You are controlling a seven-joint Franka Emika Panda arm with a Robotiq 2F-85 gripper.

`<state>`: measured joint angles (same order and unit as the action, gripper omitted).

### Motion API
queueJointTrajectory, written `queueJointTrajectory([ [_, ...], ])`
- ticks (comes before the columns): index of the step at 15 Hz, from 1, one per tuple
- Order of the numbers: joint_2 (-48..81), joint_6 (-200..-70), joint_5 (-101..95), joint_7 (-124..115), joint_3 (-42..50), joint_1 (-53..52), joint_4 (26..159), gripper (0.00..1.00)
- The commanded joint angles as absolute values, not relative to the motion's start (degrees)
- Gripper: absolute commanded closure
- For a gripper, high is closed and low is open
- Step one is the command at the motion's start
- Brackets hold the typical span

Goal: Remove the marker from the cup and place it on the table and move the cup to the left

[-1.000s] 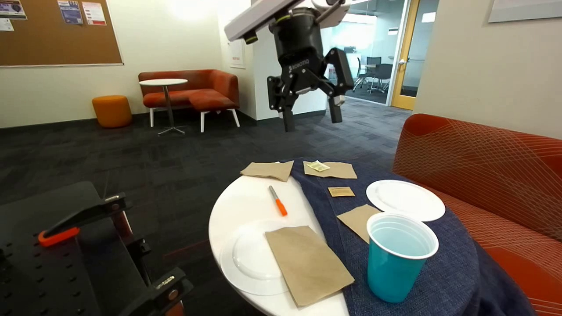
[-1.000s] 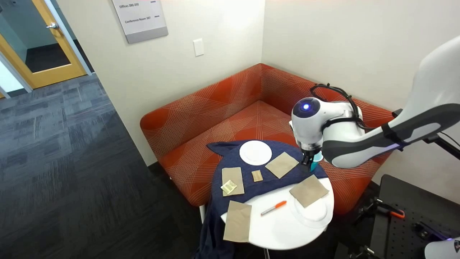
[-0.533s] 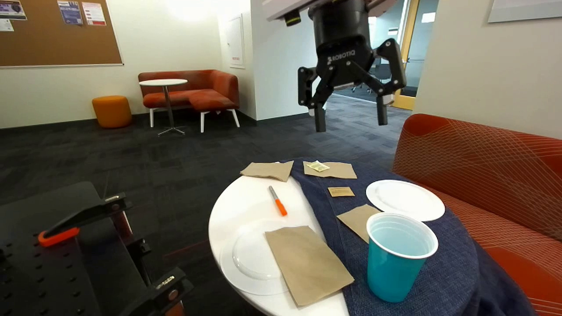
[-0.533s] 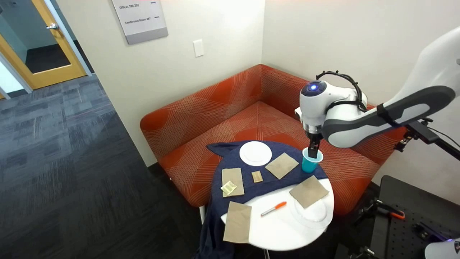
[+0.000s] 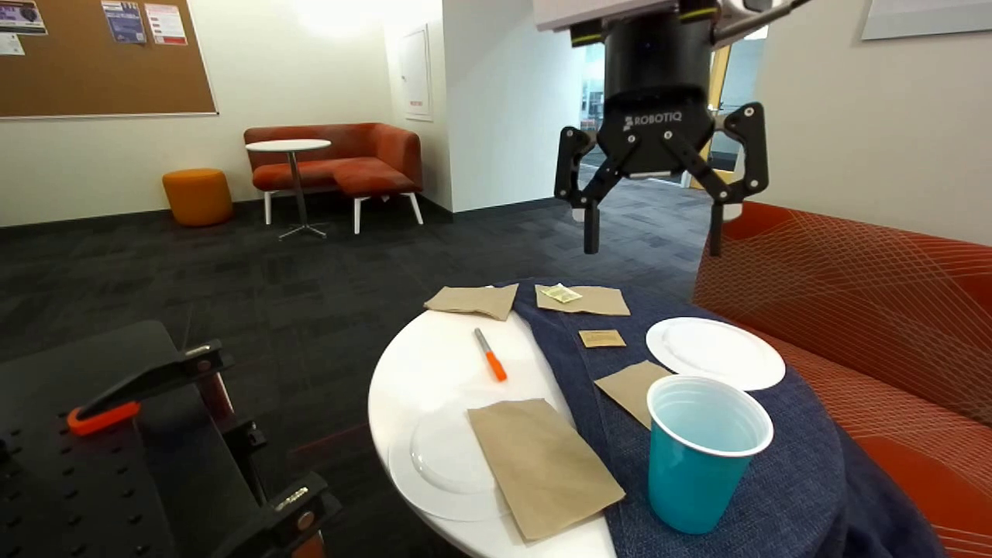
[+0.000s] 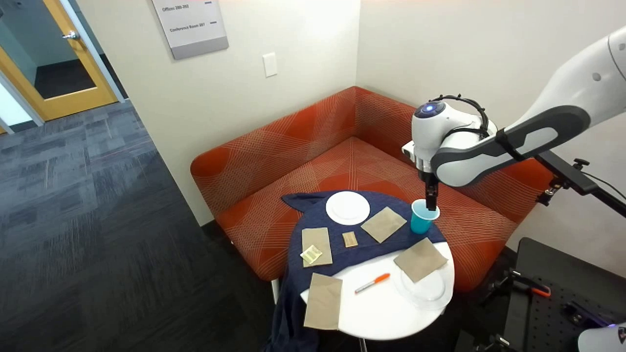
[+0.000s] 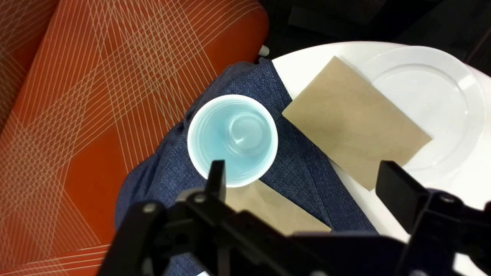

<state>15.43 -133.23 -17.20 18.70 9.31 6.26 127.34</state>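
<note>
Table (image 5: 434,364), upright cup (image 5: 704,465), inner base (image 7: 248,133) showing

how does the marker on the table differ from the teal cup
The marker lies flat; the cup stands upright. The marker is slim, gray and orange; the cup is wide, teal with a white rim. The marker touches the bare white table; the cup sits on navy cloth draped over it. Both are on that table, neither held by the end effector.
</note>
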Motion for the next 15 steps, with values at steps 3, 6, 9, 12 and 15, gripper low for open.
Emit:
queueJointTrajectory([
  [3,19.9,-140.0,-15.3,23.1,7.6,9.3,126.6,0.00],
  [6,22.2,-144.7,-15.3,22.2,7.4,9.8,127.1,0.00],
  [9,24.6,-147.5,-13.7,22.1,6.7,10.7,127.0,0.00],
  [12,26.3,-148.8,-12.3,22.1,6.3,11.3,127.1,0.00],
  [15,27.9,-149.2,-11.3,22.0,5.9,11.9,127.0,0.00],
])
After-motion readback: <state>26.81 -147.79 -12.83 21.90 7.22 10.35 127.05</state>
